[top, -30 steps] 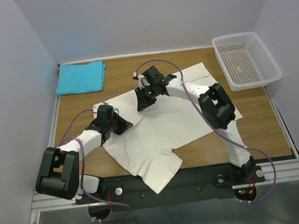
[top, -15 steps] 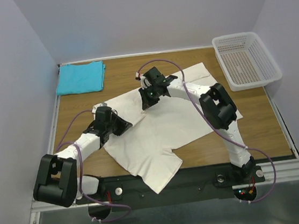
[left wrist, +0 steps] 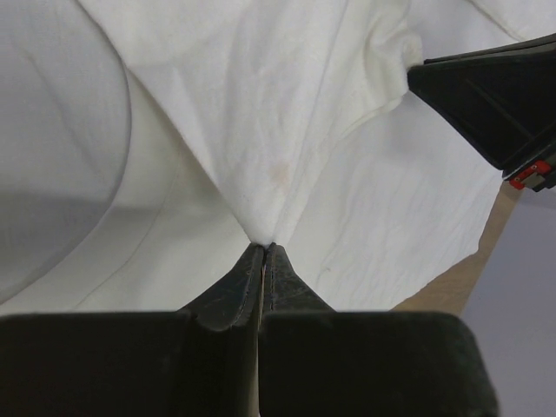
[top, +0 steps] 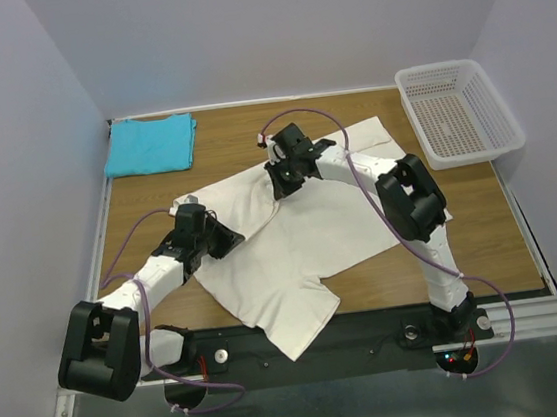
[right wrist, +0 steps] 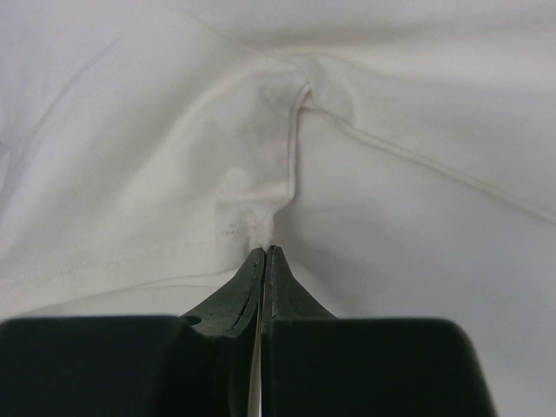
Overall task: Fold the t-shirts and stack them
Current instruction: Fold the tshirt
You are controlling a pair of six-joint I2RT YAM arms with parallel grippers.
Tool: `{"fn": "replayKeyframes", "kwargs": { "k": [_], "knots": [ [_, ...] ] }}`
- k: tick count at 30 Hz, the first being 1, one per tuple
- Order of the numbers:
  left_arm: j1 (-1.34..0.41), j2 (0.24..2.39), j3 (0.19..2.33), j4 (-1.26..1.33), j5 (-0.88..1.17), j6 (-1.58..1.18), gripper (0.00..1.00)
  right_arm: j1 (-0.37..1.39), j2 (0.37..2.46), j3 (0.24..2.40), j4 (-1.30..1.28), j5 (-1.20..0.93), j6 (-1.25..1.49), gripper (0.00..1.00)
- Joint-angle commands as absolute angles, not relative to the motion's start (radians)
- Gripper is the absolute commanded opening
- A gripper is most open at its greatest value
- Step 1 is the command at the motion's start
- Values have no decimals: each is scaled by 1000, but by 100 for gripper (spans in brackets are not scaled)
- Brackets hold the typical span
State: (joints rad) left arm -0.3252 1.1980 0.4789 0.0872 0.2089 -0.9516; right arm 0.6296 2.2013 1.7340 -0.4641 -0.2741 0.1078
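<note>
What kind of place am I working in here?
Likely a robot lab test cell: a wooden table boxed in by bare pale walls, left arm and right arm bolted to a metal rail, a white mesh basket set out.

Cream-white t-shirt (top: 303, 246) lies spread and rumpled centrally; turquoise t-shirt (top: 150, 145) sits folded far left

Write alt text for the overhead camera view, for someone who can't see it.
Two robot arms pinch a cream-white cloth t-shirt spread on a wooden table, the left gripper at its left edge, the right gripper near its far edge. A folded turquoise-blue cloth t-shirt lies in the far-left corner; a white plastic mesh basket sits far right.
</note>
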Motion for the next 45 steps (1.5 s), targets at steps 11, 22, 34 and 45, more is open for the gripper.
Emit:
{"fn": "replayKeyframes", "kwargs": {
  "k": [11, 22, 34, 45],
  "knots": [
    [-314, 1255, 483, 104, 202, -917, 0, 595, 2125, 1720, -475, -296, -20, 3],
    [-307, 1304, 514, 117, 196, -890, 0, 595, 2077, 1657, -520, -416, -90, 2],
    [-284, 1243, 534, 68, 242, -798, 44, 592, 2076, 1692, -532, -348, -107, 49],
    [-92, 841, 546, -46, 100, -652, 85, 416, 1758, 1548, -586, -645, -444, 66]
  ]
}}
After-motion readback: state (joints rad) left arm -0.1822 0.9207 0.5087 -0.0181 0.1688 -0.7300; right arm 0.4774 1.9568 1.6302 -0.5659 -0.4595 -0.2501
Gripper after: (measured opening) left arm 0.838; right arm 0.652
